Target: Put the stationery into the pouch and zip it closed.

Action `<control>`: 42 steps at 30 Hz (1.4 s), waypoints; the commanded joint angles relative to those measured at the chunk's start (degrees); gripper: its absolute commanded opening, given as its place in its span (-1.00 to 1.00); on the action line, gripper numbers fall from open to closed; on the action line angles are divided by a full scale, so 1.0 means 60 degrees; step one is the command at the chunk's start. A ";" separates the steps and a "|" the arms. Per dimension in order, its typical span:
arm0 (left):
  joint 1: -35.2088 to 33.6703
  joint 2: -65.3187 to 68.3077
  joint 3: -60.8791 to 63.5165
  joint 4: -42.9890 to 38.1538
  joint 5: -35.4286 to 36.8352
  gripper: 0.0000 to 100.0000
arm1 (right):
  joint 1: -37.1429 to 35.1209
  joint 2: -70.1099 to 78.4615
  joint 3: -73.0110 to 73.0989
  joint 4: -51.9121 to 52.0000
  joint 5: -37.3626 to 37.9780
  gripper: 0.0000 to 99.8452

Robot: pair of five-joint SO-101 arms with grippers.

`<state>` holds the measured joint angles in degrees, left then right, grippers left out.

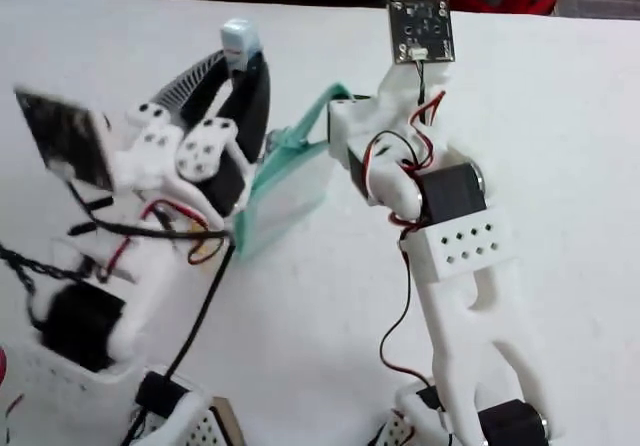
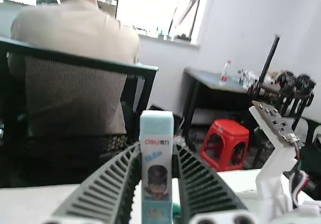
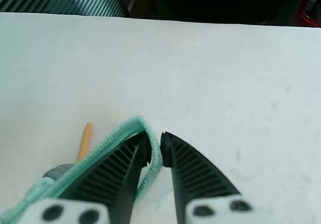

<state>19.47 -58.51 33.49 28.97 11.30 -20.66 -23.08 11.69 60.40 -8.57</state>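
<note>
Left tool (image 2: pixel 156 151) grips the eraser (image 2: pixel 156 128), right tool (image 3: pixel 156 142) pinches the pouch (image 1: pixel 288 194) by its rim

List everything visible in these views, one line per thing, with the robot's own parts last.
eraser: one, pale blue and white, upright in the left tool.
pouch: one, green-edged with a clear side, between the two arms.
pencil: one, orange, beside the pouch's zip edge; I cannot tell whether it is inside or outside.
table: one, white, beneath the arms.
stool: one, red, on the floor beyond the table.
left tool: one, black fingers, shut on the eraser.
right tool: one, black fingers, shut on the pouch's green edge.
</note>
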 commanded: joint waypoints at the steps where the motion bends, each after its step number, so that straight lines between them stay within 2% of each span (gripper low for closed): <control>1: 0.0315 -0.0212 0.2271 -0.3092 -0.0425 -0.90 | -0.0139 0.0095 0.0161 -0.0007 0.0088 -0.96; 6: 0.1150 -0.0125 0.2696 -0.3927 -0.0454 -0.90 | -0.0139 0.0081 0.0161 -0.0022 0.0059 -0.96; 10: 0.1223 0.1194 0.2447 -0.5011 -0.0484 -0.90 | -0.0037 0.0007 0.0117 -0.0007 0.0088 -0.96; 15: 0.0842 0.3392 0.1348 -0.5055 -0.0440 -0.90 | 0.0388 -0.0007 0.0103 -0.0183 0.0059 -0.96; 21: 0.0857 0.3670 0.1348 -0.5070 -0.0469 -0.90 | 0.0462 0.0007 0.0117 -0.0242 0.0117 -0.96; 31: 0.0652 0.3524 0.3004 -0.4996 -0.0425 -0.90 | 0.0505 -0.0007 0.0103 -0.0242 0.0117 -0.96; 39: 0.0725 0.0989 0.4381 -0.4982 -0.0454 -0.89 | 0.0608 0.0022 0.0103 -0.0374 0.0117 -0.96; 42: 0.0769 0.0681 0.4879 -0.4982 -0.0454 -0.89 | 0.0549 0.0007 0.0103 -0.0374 0.0117 -0.96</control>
<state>23.52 -52.53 60.48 -1.19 8.57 -18.29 -23.16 12.31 58.73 -8.48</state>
